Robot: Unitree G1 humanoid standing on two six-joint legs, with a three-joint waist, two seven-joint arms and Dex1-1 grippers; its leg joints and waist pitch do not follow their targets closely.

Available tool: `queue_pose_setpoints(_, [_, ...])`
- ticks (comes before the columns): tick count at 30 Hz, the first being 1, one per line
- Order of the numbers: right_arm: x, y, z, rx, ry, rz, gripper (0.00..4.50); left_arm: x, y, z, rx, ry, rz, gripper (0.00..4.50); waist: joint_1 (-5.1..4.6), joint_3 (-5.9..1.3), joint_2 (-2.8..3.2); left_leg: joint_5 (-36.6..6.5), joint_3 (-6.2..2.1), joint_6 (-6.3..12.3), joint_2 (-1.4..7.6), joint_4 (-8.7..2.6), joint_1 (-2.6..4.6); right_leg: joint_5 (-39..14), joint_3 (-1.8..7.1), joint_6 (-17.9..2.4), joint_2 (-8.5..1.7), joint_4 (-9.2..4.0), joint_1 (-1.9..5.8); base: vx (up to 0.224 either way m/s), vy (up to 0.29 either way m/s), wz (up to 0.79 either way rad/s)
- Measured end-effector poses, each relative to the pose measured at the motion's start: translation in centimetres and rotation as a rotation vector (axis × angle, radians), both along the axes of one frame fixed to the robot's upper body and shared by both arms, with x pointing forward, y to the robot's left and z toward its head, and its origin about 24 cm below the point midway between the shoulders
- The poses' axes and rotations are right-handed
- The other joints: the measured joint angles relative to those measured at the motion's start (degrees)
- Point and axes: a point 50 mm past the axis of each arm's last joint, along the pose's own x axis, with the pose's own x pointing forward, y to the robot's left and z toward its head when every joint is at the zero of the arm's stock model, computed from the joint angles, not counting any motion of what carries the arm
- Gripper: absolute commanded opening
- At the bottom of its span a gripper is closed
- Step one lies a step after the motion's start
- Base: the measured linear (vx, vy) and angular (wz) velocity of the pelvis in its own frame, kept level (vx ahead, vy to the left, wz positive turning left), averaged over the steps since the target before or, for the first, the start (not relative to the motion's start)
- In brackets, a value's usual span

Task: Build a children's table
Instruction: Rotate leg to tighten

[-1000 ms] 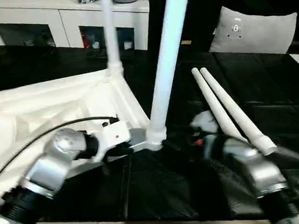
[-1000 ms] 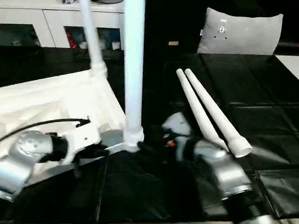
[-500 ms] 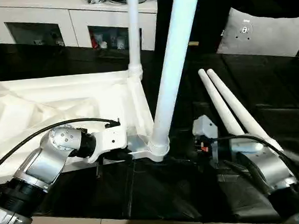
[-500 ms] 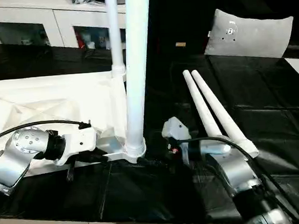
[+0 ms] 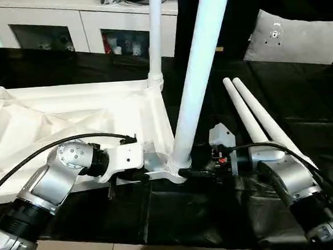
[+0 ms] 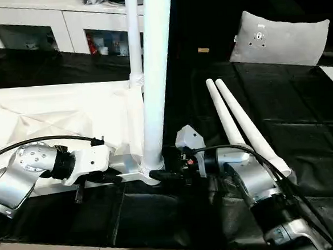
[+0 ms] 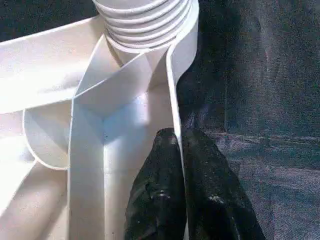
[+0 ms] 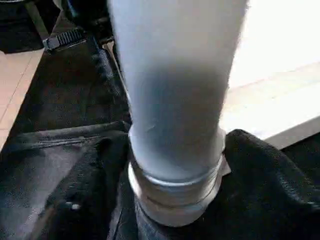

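Right claw [image 5: 191, 170] now closes in around the near leg [image 5: 195, 80] base; left claw [image 7: 175, 200] pinches the tabletop's [image 5: 69, 117] edge wall; tightening looks next.

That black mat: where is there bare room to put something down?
Free: the black mat between the loose legs and grey cushion, and its strip between tabletop and cabinet. Crowded: the near corner leg, flanked by both end effectors.

upright legs [image 5: 200, 71] cropped, cabinet contents perhaps toys
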Motion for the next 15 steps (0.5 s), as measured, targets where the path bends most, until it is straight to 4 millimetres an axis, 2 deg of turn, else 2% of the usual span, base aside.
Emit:
queue_pose_setpoints(2, [0.01, 0.07, -0.04, 0.003, -0.001, 0.001, 2.92, 0.00, 0.00, 0.01, 0.001, 0.000, 0.000, 0.00, 0.00, 0.00, 0.00, 0.00, 0.00, 0.00, 0.00, 0.00, 0.00, 0.00, 0.00, 0.00, 0.00, 0.00, 0.00, 0.000, 0.000, 0.00])
queue_pose_setpoints(6, [0.10, 0.14, -0.12, 0.010, -0.001, 0.008, 2.75, 0.02, 0.01, 0.01, 0.006, -0.002, -0.001, 0.00, -0.05, 0.00, 0.00, 0.00, 0.00, 0.00, 0.01, 0.08, 0.01, 0.00, 0.00, 0.00, 0.00, 0.07, 0.01, 0.000, 0.000, 0.00])
queue_pose_setpoints(15, [0.07, 0.10, -0.18, 0.015, 0.007, 0.013, 2.72, -0.01, 0.00, 0.02, 0.009, 0.000, -0.006, 0.00, -0.06, 0.00, 0.01, 0.00, 0.00, 0.00, 0.01, 0.09, 0.02, 0.00, 0.00, 0.00, 0.00, 0.09, 0.01, 0.000, 0.000, 0.00])
